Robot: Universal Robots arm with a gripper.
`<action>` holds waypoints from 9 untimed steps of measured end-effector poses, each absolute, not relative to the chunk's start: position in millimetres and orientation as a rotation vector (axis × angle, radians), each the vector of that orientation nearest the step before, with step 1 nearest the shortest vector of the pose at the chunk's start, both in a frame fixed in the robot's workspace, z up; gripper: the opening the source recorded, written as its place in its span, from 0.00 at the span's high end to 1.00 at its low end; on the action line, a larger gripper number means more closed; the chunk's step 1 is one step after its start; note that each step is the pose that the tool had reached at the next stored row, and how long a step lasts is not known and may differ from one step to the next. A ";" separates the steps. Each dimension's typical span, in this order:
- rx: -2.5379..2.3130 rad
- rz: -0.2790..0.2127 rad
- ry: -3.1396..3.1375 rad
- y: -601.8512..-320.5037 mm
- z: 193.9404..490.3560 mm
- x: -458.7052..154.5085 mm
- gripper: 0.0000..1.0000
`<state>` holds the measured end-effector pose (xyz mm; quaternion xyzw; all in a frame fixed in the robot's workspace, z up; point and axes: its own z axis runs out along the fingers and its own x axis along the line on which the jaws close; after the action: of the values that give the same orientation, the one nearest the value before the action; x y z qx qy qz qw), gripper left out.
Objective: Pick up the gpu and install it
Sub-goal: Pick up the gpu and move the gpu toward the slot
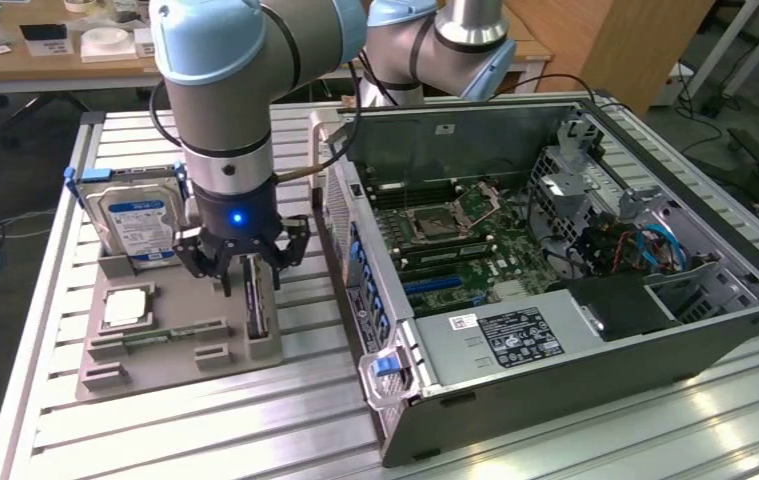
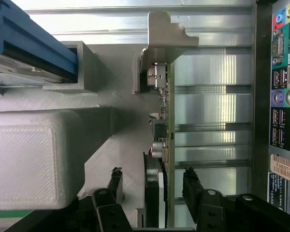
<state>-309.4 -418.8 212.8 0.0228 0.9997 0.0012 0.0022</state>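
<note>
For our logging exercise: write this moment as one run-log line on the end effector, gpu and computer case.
end effector: open, straddling gpu | gpu: on edge in grey holder | computer case: side open

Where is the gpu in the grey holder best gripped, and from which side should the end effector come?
Grip its upper long edge, coming from above, one finger on each flat face. The gpu stands edge-on in the grey holder, so only its top is free. The open end effector straddles it.

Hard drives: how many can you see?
1 hard drive: upright in the gray holder, to the exterior view's left of the pincer. Others may hide inside the computer case.
</note>
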 end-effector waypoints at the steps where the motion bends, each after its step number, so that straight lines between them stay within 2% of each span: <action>1: 0.071 0.004 3.136 -419.6 212.6 -309.5 0.43; 2: 0.071 0.004 3.137 -420.3 212.4 -309.5 0.43; 3: 0.070 0.004 3.137 -420.4 212.3 -309.6 0.50; 8: 0.070 0.004 3.137 -420.5 212.3 -309.6 0.51; 9: 0.070 0.003 3.137 -420.9 212.4 -309.6 0.58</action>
<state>-309.6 -420.9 212.4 0.0223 0.9997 0.0011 0.0020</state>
